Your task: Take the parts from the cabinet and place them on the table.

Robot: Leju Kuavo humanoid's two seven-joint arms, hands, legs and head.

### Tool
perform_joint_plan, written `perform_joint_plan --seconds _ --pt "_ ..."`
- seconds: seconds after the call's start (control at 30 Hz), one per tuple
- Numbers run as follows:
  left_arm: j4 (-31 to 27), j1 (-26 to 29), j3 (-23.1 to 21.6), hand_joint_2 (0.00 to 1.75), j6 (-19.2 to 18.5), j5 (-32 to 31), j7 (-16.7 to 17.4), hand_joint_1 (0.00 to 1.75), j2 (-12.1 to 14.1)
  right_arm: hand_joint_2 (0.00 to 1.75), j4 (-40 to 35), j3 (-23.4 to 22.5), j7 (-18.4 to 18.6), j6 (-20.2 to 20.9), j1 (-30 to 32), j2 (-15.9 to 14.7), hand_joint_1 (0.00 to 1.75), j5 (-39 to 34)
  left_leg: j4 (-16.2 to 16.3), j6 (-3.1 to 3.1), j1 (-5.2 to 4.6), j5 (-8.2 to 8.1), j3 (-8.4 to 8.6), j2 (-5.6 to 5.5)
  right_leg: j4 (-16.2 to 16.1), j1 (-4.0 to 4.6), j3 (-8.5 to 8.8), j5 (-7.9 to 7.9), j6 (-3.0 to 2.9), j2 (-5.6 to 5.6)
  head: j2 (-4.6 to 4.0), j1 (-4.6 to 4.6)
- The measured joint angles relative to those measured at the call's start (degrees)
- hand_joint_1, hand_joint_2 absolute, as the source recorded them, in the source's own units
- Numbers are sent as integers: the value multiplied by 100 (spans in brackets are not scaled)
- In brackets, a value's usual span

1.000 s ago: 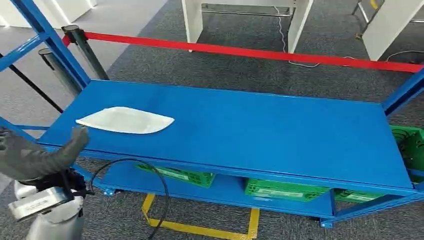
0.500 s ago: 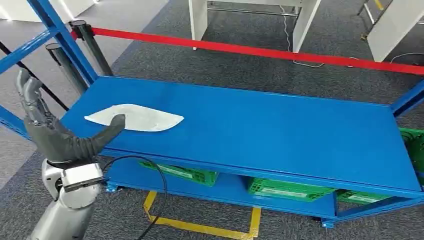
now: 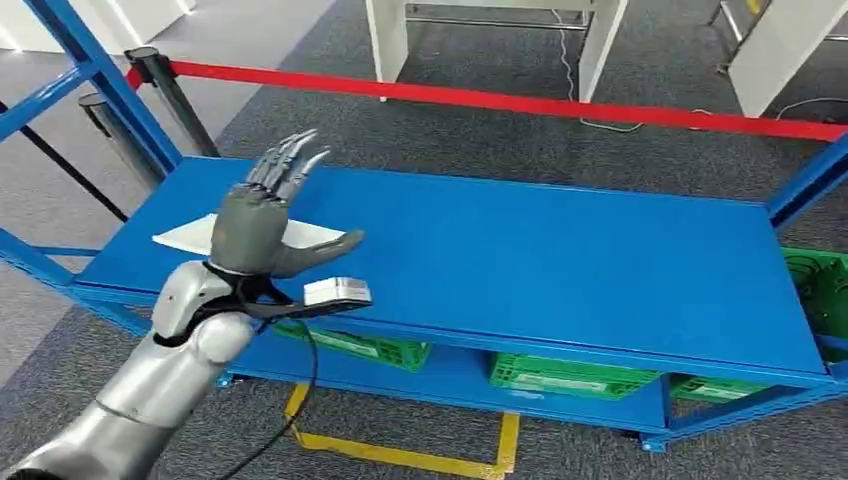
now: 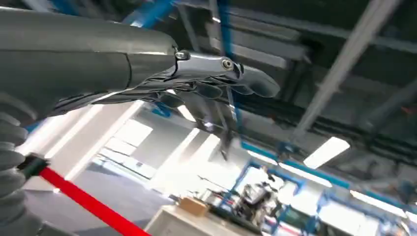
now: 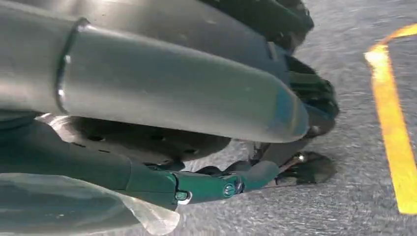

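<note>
A flat white part (image 3: 181,236) lies on the left end of the blue cabinet shelf (image 3: 540,270). My left hand (image 3: 256,222) is raised over that end of the shelf, fingers spread and pointing up, holding nothing; it covers the middle of the white part. In the left wrist view the left hand (image 4: 196,83) stretches out toward the ceiling lights. My right hand (image 5: 206,184) hangs low over grey carpet, with a pale translucent thing (image 5: 74,209) beside it; whether it holds that I cannot tell.
Blue uprights (image 3: 95,80) stand at the shelf's left end and another (image 3: 810,180) at its right. Green crates (image 3: 570,378) sit on the lower shelf. A red barrier tape (image 3: 520,103) runs behind. Yellow floor tape (image 3: 400,458) and a black cable (image 3: 300,400) lie below.
My left arm has risen from below the shelf's front left corner and swung right, so the hand now stands over the white part. The camera shifted a little.
</note>
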Motion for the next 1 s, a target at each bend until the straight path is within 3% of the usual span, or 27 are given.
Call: perform_joint_plan --seconds 0.03,0.13,0.2,0.3,0.33,0.37,0.4,0.47,0.5,0.53,0.63,0.7,0.73,0.8,0.83,0.87,0.9,0.97,1.0 --pt "227 -177 -42 0 -63 -2 0 0 7 0 0 88 62 -13 -6 0 0 108 -147 16 -6 -27 25 2 20 9 -39 7 31 7 0 -13" --pt "940 -565 -161 0 -170 -92 -24 0 63 0 2 331 206 -64 -8 -2 0 392 -157 70 -1 -12 -14 1 -11 4 -61 42 116 0 0 2" --pt "1373 -815 -214 0 -148 -210 -33 0 85 0 2 482 263 -90 -6 -4 0 548 -201 141 42 30 -2 23 190 4 -199 -135 164 0 0 13" --pt "1956 -1066 -291 0 -102 -433 -31 0 149 0 2 650 274 -105 -37 -15 0 639 -198 170 32 27 -11 42 1553 5 -832 -733 210 -1 0 46" --pt "2098 -1095 -315 0 -100 -452 -20 0 164 0 2 683 285 -105 -29 -20 0 646 -197 170 30 27 -9 43 1797 3 -957 -763 218 -2 0 44" --pt "2205 -1116 -321 0 -98 -472 -17 0 177 0 2 713 296 -105 -13 -20 0 650 -195 169 31 26 -7 42 1758 0 -959 -662 222 -3 0 44" --pt "2281 -1137 -330 0 -96 -485 -17 0 193 0 2 744 300 -105 -5 -22 0 652 -192 165 34 23 -3 38 1463 -4 -827 -439 222 -7 0 48" --pt "2408 -1216 -345 0 -87 -487 -17 0 208 0 2 781 318 -111 9 -33 0 665 -164 129 44 -6 6 17 408 -31 -341 105 222 -14 0 48" --pt "2463 -1256 -360 0 -83 -487 -17 0 221 0 4 792 318 -114 24 -35 0 665 -148 93 19 -26 -17 4 176 -30 -215 54 223 -4 0 48" --pt "2508 -1296 -365 0 -81 -489 -15 0 238 0 11 811 315 -112 25 -35 0 668 -85 75 -7 -31 -64 -6 29 -34 -135 34 182 9 0 59" --pt "2631 -1338 -389 0 -184 -500 -7 0 278 0 13 862 329 -144 29 -35 0 746 -102 26 -4 -8 -78 1 94 -19 -178 37 102 34 0 41" --pt "2709 -1410 -411 0 -348 -509 -7 0 326 0 13 921 355 -162 23 -33 0 816 60 -46 9 -167 -130 3 63 -57 -144 49 41 24 0 25" --pt "2769 -1462 -424 0 -418 -540 -7 0 335 0 13 932 364 -164 19 -33 0 840 380 -74 15 -343 -270 3 63 -57 -139 44 2 17 0 6" --pt "2917 -1505 -465 0 -590 -592 -2 0 396 0 13 976 370 -166 24 -33 0 895 1334 -106 28 -728 -717 3 64 -53 -135 38 -16 18 0 13" --pt "3002 -1504 -483 0 -651 -618 -2 0 433 0 13 997 370 -168 28 -33 0 921 1638 -109 29 -797 -873 3 64 -53 -132 35 -21 26 0 9" --pt "3081 -1505 -514 0 -693 -649 -2 0 464 0 13 1015 372 -179 28 -35 0 934 1668 -103 31 -719 -909 2 65 -52 -123 34 -21 37 0 11" --pt "3137 -1516 -527 0 -730 -664 -2 0 490 0 13 1021 381 -182 27 -35 0 943 1463 -86 30 -532 -833 2 65 -49 -115 33 -22 46 0 9" --pt "3216 -1576 -550 0 -825 -656 -24 0 525 0 11 1052 407 -201 25 -33 0 958 520 -32 27 8 -425 2 65 -43 -84 20 -20 45 0 13" --pt "3252 -1617 -562 0 -870 -640 -33 0 538 0 13 1063 429 -208 24 -33 0 969 88 -3 22 168 -246 2 64 -42 -84 11 -11 43 0 11"
